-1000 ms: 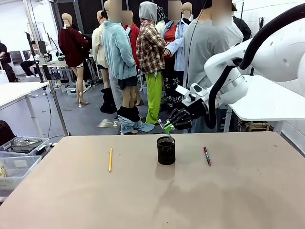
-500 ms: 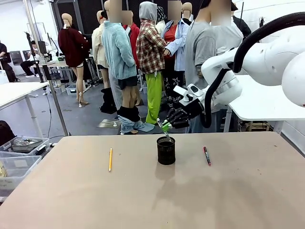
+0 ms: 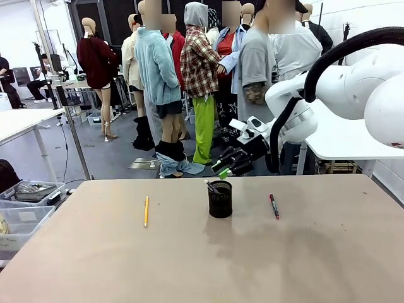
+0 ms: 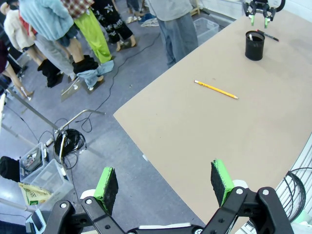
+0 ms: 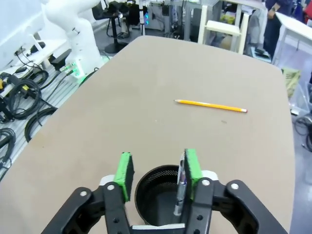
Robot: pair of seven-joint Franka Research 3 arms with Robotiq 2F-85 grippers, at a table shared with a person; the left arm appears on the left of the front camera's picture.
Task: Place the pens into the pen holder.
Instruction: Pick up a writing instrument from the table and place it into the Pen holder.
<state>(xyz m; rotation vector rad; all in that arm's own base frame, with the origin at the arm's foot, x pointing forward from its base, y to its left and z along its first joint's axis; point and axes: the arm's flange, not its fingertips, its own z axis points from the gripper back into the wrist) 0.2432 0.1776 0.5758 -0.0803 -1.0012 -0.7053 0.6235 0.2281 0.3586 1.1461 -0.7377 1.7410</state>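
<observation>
**Gripper spread over the pen holder**

The gripper hangs with its green pads wide apart above the black mesh pen holder. A dark pen stands inside it, against the rim. Farther off, a yellow pencil lies flat on the desk.

Tan table up front, grey floor stretching off behind it. White table at ten o'clock, a second white table at two. Clear bins sit low at nine, black cables coiled on the floor nearby. Light's even, shadows soft on the tabletop.
</observation>
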